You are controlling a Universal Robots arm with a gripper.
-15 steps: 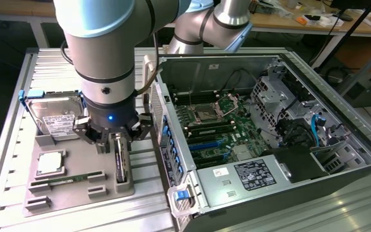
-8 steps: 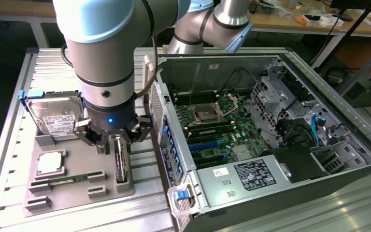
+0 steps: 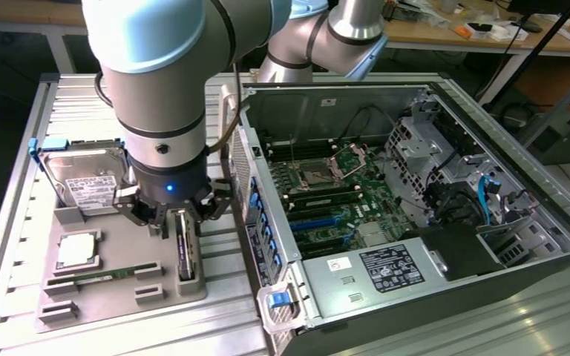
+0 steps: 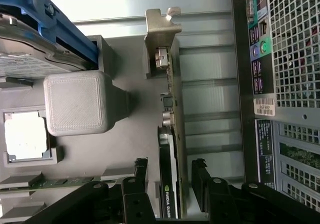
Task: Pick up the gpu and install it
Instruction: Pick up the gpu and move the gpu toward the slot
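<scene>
Dark gpu (image 4: 168,149), grey tray (image 3: 116,293)

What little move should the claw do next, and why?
Probably close the claw on the gpu. Its jaws stand open on either side of the card, which stands on edge in the gray holder, not yet gripped.

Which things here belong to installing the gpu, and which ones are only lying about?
For the job:
gpu, standing on edge in the tray
open claw astride it
PC case, side open

Lying about:
hard drive
CPU
memory stick
</scene>
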